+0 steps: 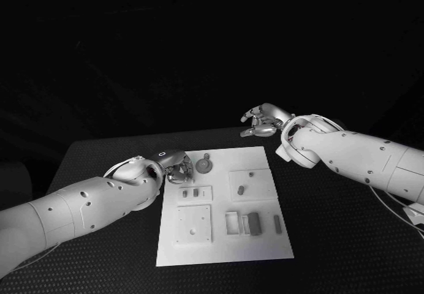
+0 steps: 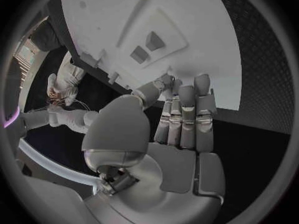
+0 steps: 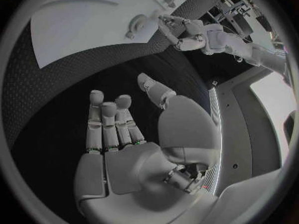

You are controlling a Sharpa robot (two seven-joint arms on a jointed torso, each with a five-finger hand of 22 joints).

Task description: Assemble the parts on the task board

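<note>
Both hands (image 1: pixel 177 168) (image 1: pixel 262 120) flank the task board (image 1: pixel 225 245).

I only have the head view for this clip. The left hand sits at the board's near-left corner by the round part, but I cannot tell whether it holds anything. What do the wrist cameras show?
Observer: The left wrist view shows the left hand with fingers curled, a small part pinched between thumb and index finger, tips at the edge of the task board.
Operator: And the right hand, beyond the far edge?
Observer: The right wrist view shows the right hand half open and holding nothing, over the black table, off the board.
Operator: Does it see the round part?
Observer: Yes, the round part lies on the board, touched by neither hand.
</note>
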